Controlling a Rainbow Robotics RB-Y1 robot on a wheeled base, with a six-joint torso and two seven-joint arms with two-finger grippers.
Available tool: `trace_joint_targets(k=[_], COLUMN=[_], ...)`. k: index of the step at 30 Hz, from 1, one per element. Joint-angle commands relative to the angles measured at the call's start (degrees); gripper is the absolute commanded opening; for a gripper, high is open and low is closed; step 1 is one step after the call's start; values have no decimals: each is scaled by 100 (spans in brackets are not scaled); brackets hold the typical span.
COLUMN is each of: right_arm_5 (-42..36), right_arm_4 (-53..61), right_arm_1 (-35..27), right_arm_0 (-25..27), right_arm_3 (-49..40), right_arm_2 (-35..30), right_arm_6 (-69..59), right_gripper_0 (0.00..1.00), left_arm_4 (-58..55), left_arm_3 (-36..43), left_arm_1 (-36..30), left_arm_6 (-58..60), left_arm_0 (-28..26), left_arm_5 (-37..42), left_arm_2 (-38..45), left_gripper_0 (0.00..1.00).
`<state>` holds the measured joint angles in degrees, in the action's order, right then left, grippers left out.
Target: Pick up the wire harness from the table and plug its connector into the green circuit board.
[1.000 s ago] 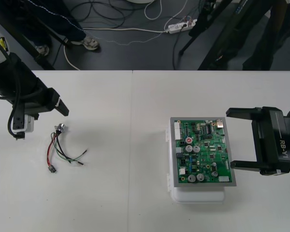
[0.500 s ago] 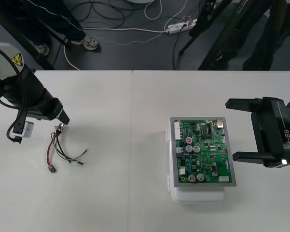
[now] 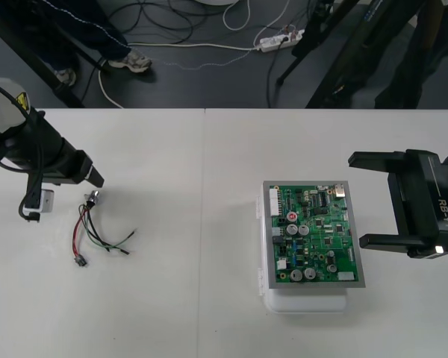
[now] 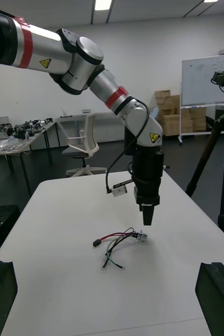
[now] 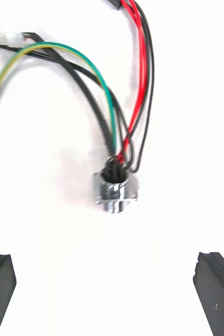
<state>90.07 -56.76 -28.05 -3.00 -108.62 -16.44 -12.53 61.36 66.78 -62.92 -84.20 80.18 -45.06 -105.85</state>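
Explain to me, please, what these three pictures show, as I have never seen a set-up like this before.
This is a two-armed robot working at a light table. The front view looks down from above. The other two pictures come from a camera on each wrist. Each arm ends in a two-finger tool.

Two things lie on the table. One is a loose wire harness, with a round metal socket at one end and a small black plug at the other. The other is a green circuit board on a white base.

The left tool hangs open just above the socket and holds nothing. The right tool waits open beside the board. The plug is not yet in the board.
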Motion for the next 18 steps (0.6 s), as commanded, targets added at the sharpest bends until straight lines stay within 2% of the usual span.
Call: trace_joint_targets(k=[1,18], right_arm_5=[-7,-7], right_arm_4=[95,86], right_arm_1=[-122,-122], right_arm_0=[-113,-105], right_arm_3=[-54,-54], right_arm_2=[97,97], right_arm_6=[-180,-198], right_gripper_0=[100,100], left_arm_4=[-221,-757], left_arm_3=[-525,-1369], left_arm_1=[254,825], left_arm_6=[-439,-984], left_arm_0=[-397,-881], left_arm_5=[252,278], left_arm_2=[319,434], left_gripper_0=[100,100])
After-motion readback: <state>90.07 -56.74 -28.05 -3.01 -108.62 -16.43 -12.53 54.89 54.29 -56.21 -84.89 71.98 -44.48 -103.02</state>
